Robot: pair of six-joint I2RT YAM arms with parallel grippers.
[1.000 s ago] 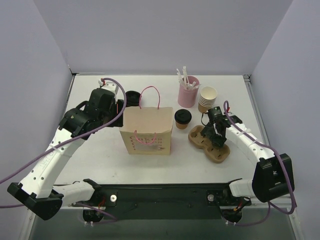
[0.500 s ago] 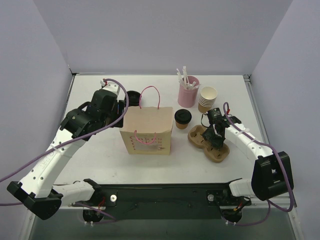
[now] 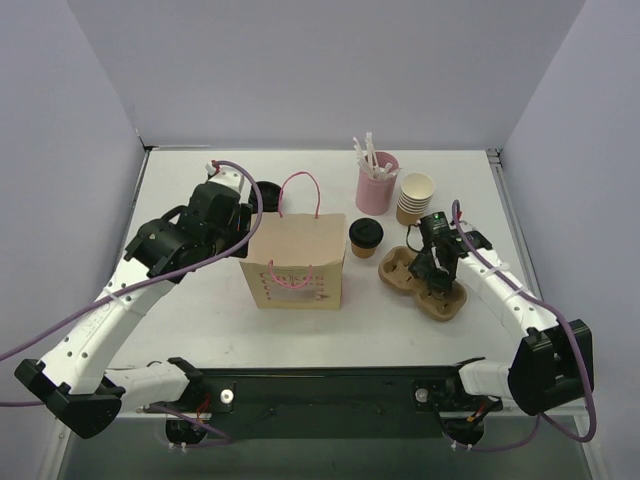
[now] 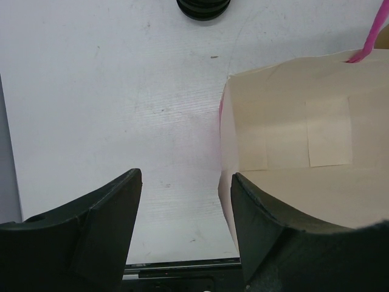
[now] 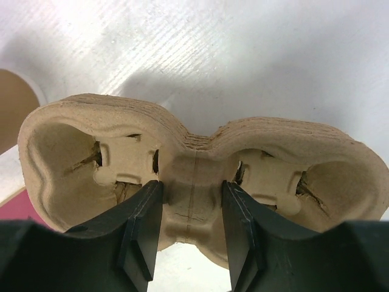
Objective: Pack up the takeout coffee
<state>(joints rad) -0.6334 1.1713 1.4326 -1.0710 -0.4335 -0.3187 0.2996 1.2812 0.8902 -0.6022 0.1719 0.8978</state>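
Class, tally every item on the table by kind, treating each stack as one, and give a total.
Paper bag: 1
Lidded coffee cup: 1
Pink cup of sticks: 1
Lidless cup stack: 1
Black lid stack: 1
Pulp carrier stack: 1
Total: 6

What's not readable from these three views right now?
Top view: contents of the small tan-brown paper cup, under its black lid.
Top view: floor of the pink-handled tan paper bag, behind its walls.
Left wrist: stack of black lids, cut by the top edge.
Right wrist: near rim of the moulded pulp cup carrier, behind the right gripper.
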